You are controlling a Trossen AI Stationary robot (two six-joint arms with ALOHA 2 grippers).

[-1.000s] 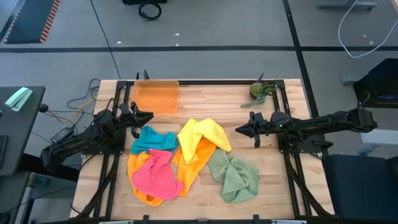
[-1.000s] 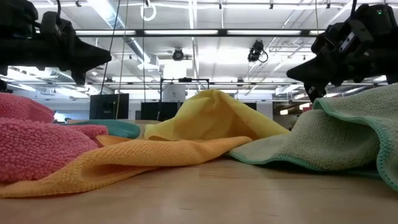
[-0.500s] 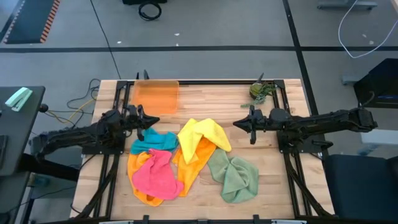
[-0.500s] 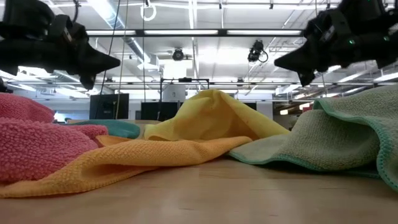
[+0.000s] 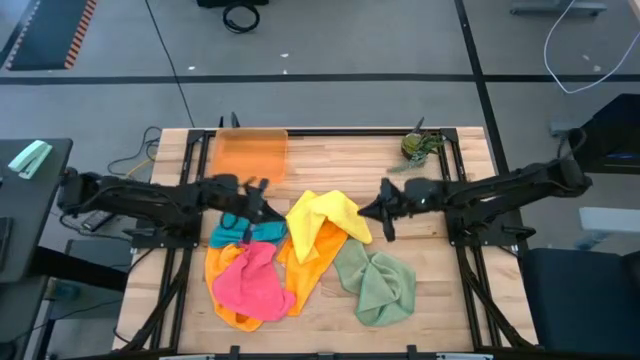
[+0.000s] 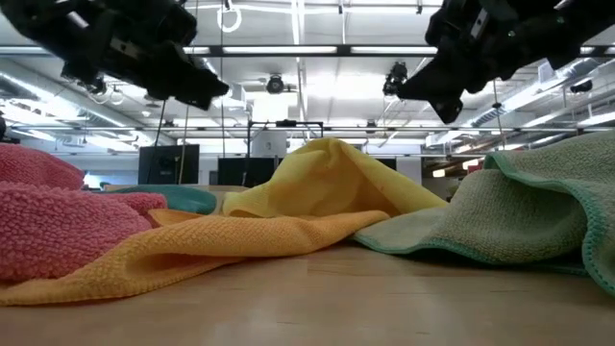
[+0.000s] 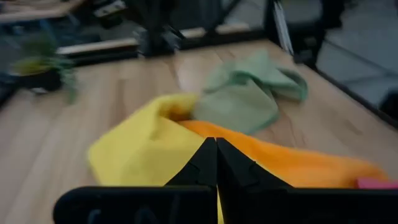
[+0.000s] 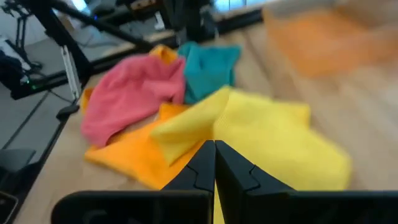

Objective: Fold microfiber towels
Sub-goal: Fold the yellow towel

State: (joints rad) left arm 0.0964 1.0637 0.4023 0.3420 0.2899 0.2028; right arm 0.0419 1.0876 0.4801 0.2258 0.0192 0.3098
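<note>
Several microfiber towels lie crumpled in a heap on the wooden table [image 5: 350, 160]: yellow [image 5: 325, 215] on top of orange [image 5: 305, 265], pink [image 5: 250, 282], teal-blue [image 5: 240, 230] and sage green [image 5: 378, 283]. My left gripper [image 5: 262, 200] is shut with nothing in it, in the air above the teal-blue towel's far edge, pointing at the yellow towel [image 7: 143, 146]. My right gripper [image 5: 368, 212] is shut and bare too, in the air just right of the yellow towel [image 8: 267, 140], pointing toward the heap.
A translucent orange tray [image 5: 251, 153] stands at the table's far left. A small green plant [image 5: 417, 146] sits at the far right corner. Bare wood shows along the far side between them and at the table's right edge.
Both arms have stretched out from the table's sides toward the middle. My left gripper has shut, rolled, and come over the teal-blue towel toward the yellow one. My right gripper has moved left to the yellow towel's right edge. The towels have not moved.
</note>
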